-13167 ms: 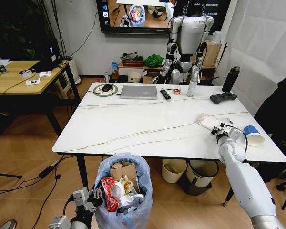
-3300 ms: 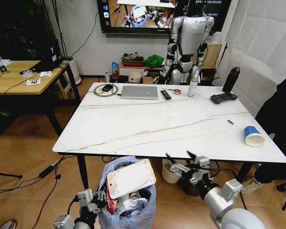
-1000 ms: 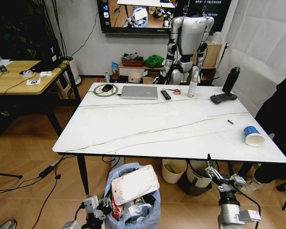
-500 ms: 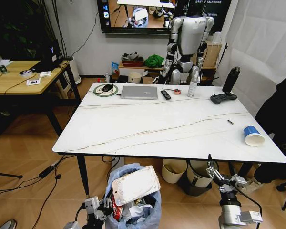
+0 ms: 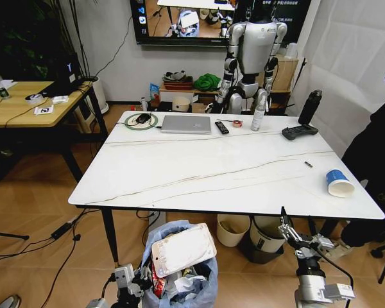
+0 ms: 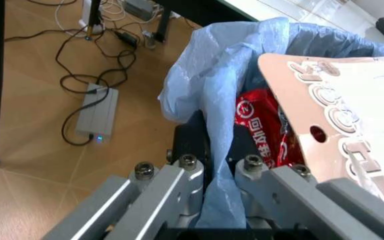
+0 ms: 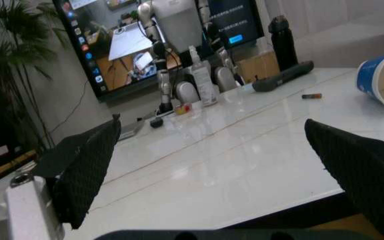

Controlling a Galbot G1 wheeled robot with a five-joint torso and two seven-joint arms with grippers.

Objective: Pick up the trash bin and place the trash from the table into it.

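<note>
Trash bin (image 5: 179,266) sits below the surface's (image 5: 212,167) front edge, left claw (image 6: 209,172) clamped on its bag rim (clear pack (image 5: 183,249) on top). Right claw (image 5: 298,234) w/ fingers apart, beside bin; cup (image 5: 339,183) on surface.

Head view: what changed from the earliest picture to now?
The clear plastic pack left the table and now lies atop the trash bin. The right gripper, jaws open, rose and pulled back from the table. The left gripper still holds the bin; the blue-white paper cup stayed.
</note>
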